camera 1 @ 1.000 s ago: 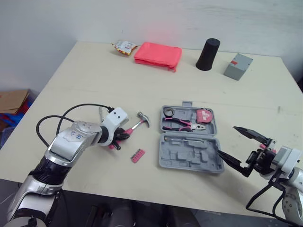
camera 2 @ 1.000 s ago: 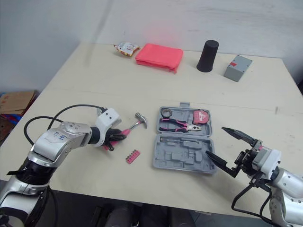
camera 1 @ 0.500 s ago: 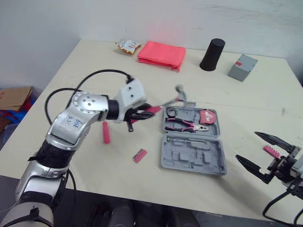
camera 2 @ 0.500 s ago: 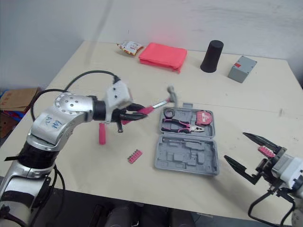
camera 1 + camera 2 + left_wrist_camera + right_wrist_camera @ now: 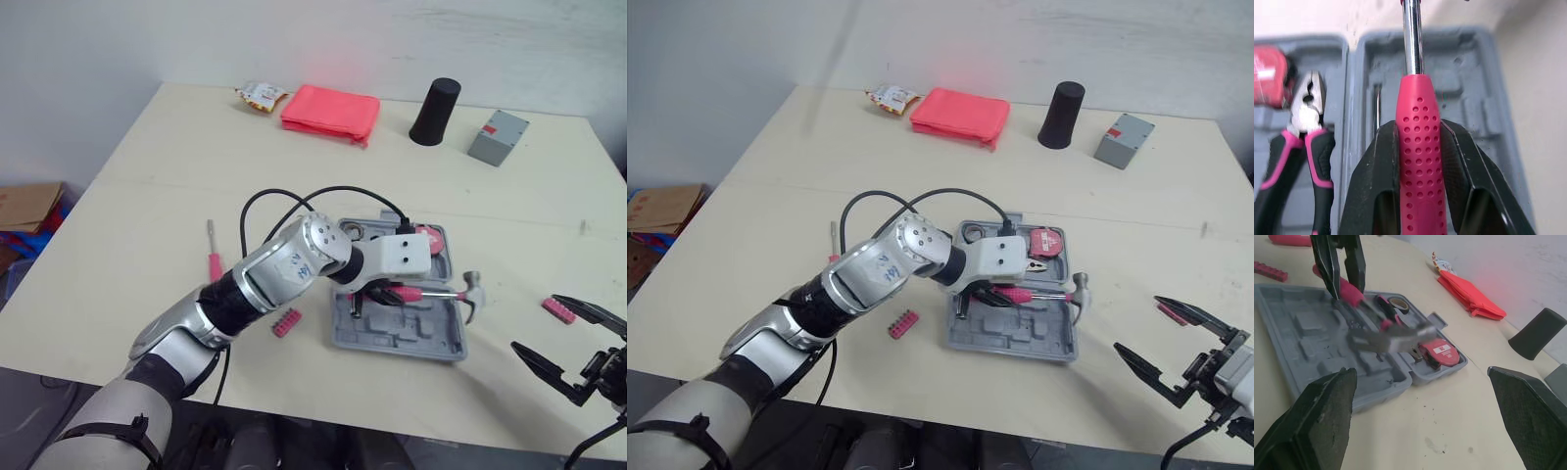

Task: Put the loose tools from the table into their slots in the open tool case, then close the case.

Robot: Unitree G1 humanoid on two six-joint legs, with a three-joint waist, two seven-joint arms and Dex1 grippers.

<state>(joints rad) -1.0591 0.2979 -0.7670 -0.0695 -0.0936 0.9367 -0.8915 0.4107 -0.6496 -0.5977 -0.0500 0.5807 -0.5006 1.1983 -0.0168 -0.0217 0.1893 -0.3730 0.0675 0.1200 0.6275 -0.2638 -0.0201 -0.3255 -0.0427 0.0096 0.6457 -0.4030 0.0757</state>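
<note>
Hammer [image 5: 431,292] hangs level over the near half of the open tool case [image 5: 338,338], its pink handle clamped in the left gripper [image 5: 1418,129] jaws. The right gripper [image 5: 535,321] waits near right, jaws wide and empty. Seating is in hand; next, the hammer must be lined up with its slot, lowered and released.

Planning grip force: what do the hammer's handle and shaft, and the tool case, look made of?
Hammer: handle looks like matte pink rubber or soft plastic, dimpled; shaft bright, mirror-like metal. Tool case: likely moulded grey plastic, dull, shaped recesses.
</note>
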